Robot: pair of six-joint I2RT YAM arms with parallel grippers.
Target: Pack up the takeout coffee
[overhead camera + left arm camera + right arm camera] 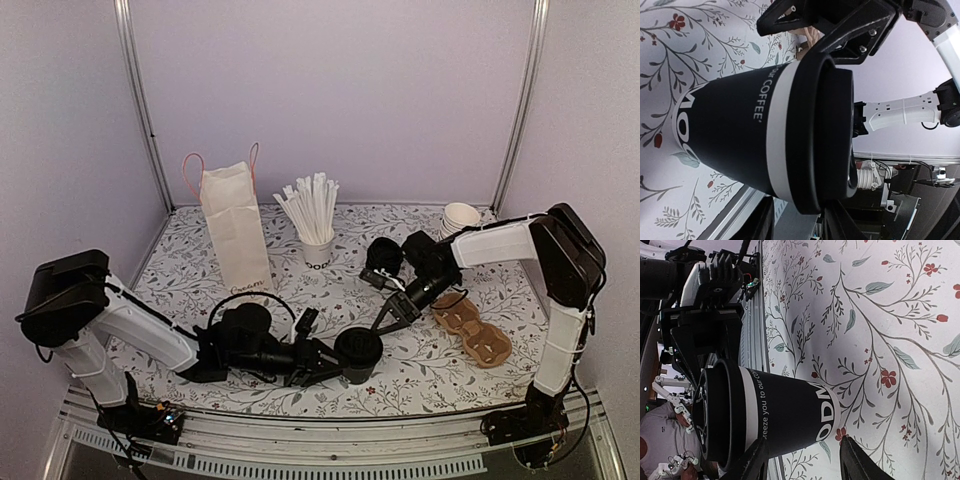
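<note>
Lift black lidded paper coffee cup (358,350) straight up once left claw (336,360), still part open at its lid, clenches it; steer past released right claw (395,320) just beyond that cup.

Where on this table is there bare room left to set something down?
Bare cloth shows at the near edge between the takeout coffee and the cardboard carrier, and mid-table between the paper bag, the straw cup and the coffee. Crowded: right around the coffee, flanked by the left gripper and right gripper.
</note>
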